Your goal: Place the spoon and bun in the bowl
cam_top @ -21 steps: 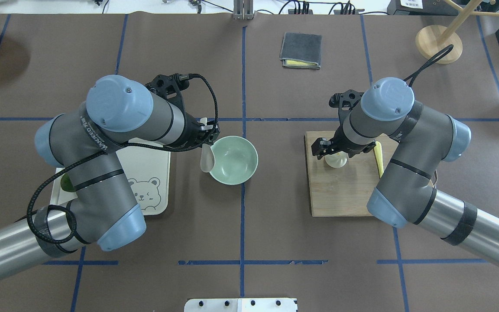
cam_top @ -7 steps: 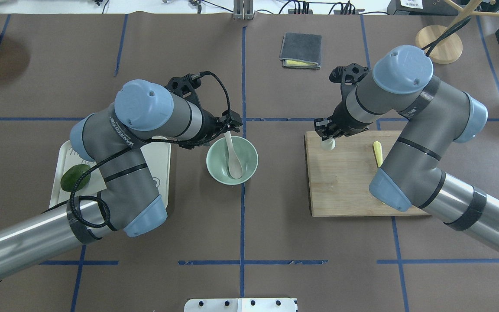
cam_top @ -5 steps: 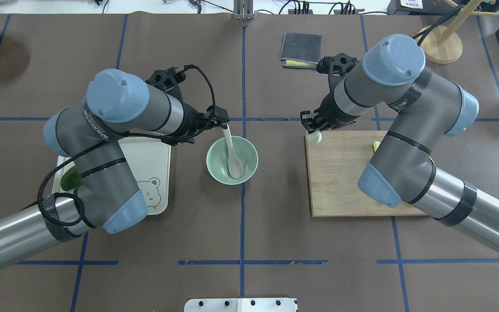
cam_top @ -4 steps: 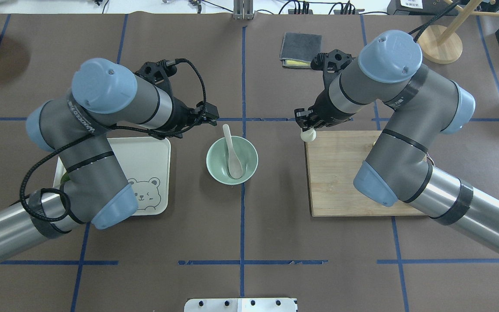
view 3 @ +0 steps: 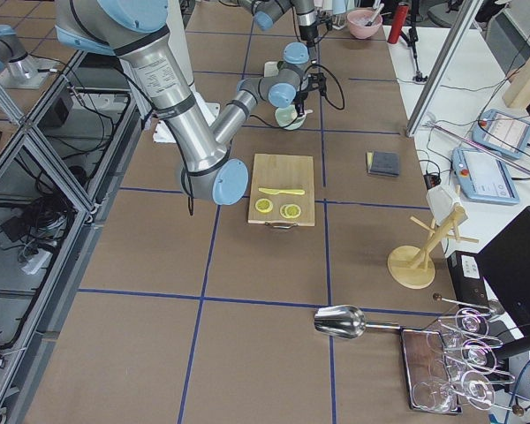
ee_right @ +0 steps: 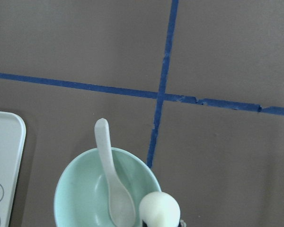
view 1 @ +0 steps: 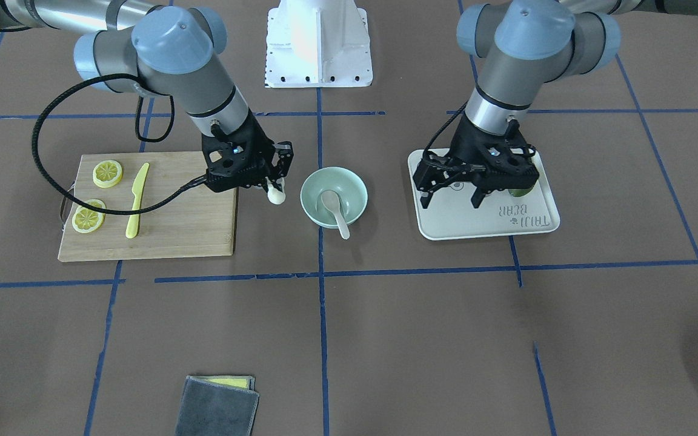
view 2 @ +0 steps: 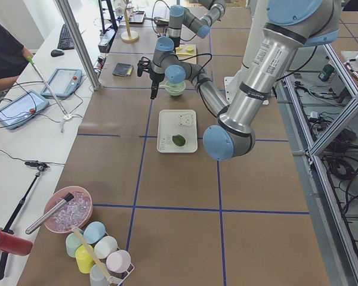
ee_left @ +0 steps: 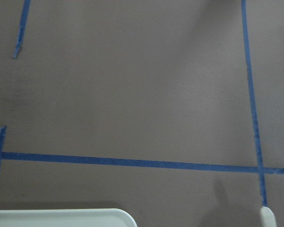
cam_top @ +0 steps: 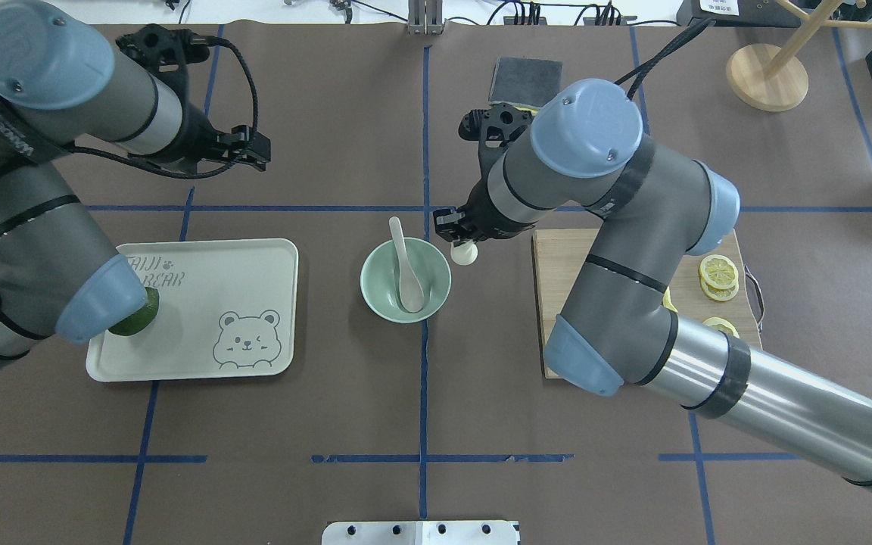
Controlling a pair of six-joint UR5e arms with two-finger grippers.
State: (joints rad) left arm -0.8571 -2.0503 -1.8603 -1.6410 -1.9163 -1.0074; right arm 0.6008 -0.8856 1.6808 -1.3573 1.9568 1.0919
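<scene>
Right pincer [cam_top: 457, 239]: closed narrow on the bun [cam_top: 465, 254], pointing down, hanging above the desk [cam_top: 421, 393].
Bun: gripped from above, just beside the bowl [cam_top: 369, 289] on the cutting board's side; in the right wrist view it overlaps the bowl's rim.
Spoon [cam_top: 406, 274]: scoop down inside the bowl, handle leaning over the rim on the side away from the robot.
Bowl: upright on the desk, between the bear tray [cam_top: 254, 261] and the cutting board [cam_top: 557, 303].
Left pincer [view 1: 449, 195]: fingers spread wide, holding nothing, raised near the tray.
Avocado [cam_top: 141, 322]: on the tray.
Cutting board: carries lemon slices [view 1: 108, 173] and a yellow knife [view 1: 136, 200].
</scene>
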